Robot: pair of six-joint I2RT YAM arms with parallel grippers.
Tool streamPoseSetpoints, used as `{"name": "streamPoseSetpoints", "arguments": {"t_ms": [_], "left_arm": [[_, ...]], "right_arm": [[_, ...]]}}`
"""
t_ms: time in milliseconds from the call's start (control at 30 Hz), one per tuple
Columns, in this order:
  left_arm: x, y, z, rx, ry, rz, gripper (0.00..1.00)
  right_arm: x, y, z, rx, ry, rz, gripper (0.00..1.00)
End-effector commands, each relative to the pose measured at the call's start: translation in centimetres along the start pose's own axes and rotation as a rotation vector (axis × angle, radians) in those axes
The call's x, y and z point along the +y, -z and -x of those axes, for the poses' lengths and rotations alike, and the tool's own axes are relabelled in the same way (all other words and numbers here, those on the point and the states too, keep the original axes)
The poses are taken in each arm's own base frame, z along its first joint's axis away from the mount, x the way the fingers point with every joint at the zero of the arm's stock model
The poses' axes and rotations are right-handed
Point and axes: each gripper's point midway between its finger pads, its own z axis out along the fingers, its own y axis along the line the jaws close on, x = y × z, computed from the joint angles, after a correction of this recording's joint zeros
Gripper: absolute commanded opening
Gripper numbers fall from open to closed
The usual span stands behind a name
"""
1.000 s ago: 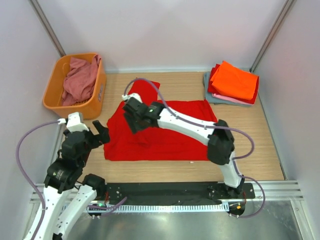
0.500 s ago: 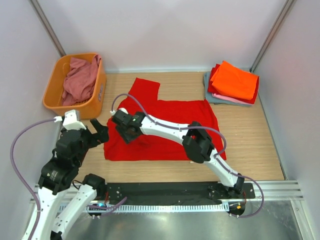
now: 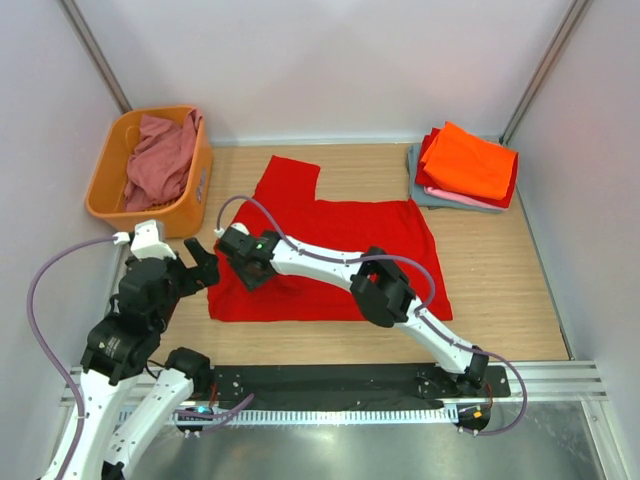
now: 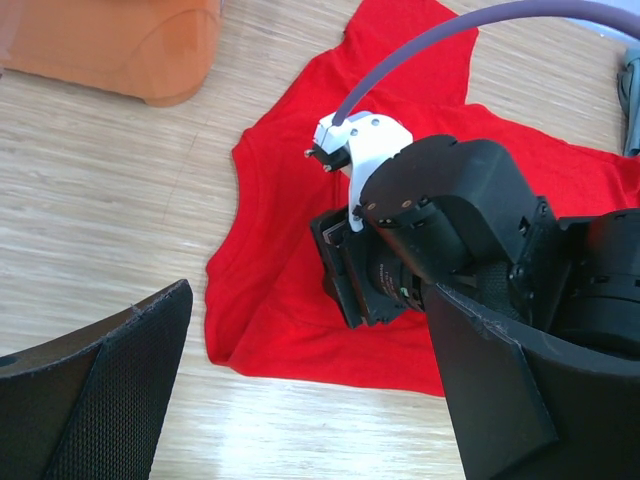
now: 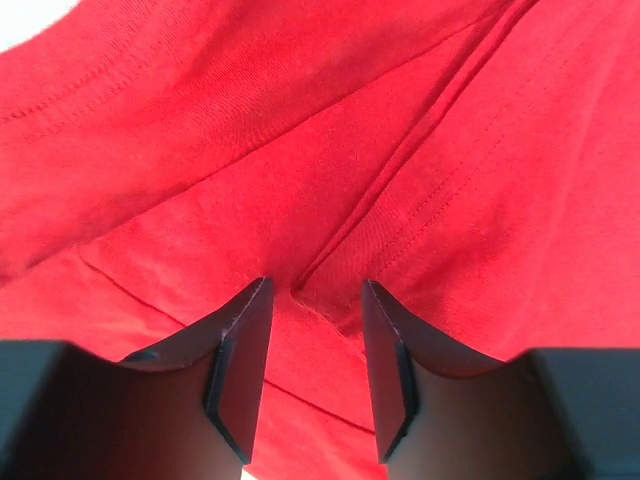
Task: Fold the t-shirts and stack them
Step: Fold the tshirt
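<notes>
A large bright red t-shirt (image 3: 330,225) lies spread flat on the wooden table. My right gripper (image 3: 243,268) is stretched far left and rests on the shirt's left part. In the right wrist view it (image 5: 315,300) is open, fingertips down on the red cloth (image 5: 450,200), with a seam fold between the jaws. My left gripper (image 3: 203,265) is open and empty just off the shirt's left edge. The left wrist view shows it (image 4: 310,400) open, above the shirt's edge (image 4: 290,220) and the right wrist (image 4: 440,220). Orange, red, pink and grey-blue folded shirts sit stacked (image 3: 468,160) at back right.
An orange plastic basket (image 3: 105,170) at back left holds a crumpled dusty rose shirt (image 3: 160,155). White walls close the table (image 3: 500,280) on three sides. The right arm's links (image 3: 385,285) cross over the red shirt.
My right gripper has moved a little left over the red shirt and down to the cloth. The left arm has barely shifted.
</notes>
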Motion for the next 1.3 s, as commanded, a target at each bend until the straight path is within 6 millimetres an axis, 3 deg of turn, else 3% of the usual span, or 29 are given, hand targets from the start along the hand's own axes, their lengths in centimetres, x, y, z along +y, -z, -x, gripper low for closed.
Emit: {"name": "streamPoseSetpoints", "arguments": {"t_ms": [0, 133, 267, 700, 900, 1100, 1267], "left_arm": [[0.1, -0.1, 0.4, -0.020, -0.006, 0.003, 1.00], [0.1, -0.1, 0.3, -0.020, -0.007, 0.001, 1.00], [0.1, -0.1, 0.3, -0.020, -0.008, 0.003, 1.00], [0.3, -0.3, 0.2, -0.016, -0.009, 0.015, 1.00], [0.4, -0.5, 0.0, -0.008, -0.011, 0.026, 1.00], [0.4, -0.7, -0.1, 0.000, -0.015, 0.032, 1.00], [0.4, -0.8, -0.2, 0.003, -0.017, 0.035, 1.00]], "right_arm": [[0.6, 0.5, 1.5, -0.048, -0.007, -0.002, 0.45], [0.0, 0.1, 1.1, -0.040, -0.002, -0.038, 0.34], [-0.5, 0.5, 1.2, -0.049, -0.002, -0.065, 0.15], [-2.6, 6.0, 4.5, -0.134, 0.037, -0.083, 0.13], [-5.5, 6.6, 5.3, -0.141, 0.015, -0.117, 0.13], [-7.0, 7.0, 6.0, -0.149, 0.026, -0.117, 0.13], [-9.9, 6.7, 6.0, -0.137, 0.012, -0.167, 0.13]]}}
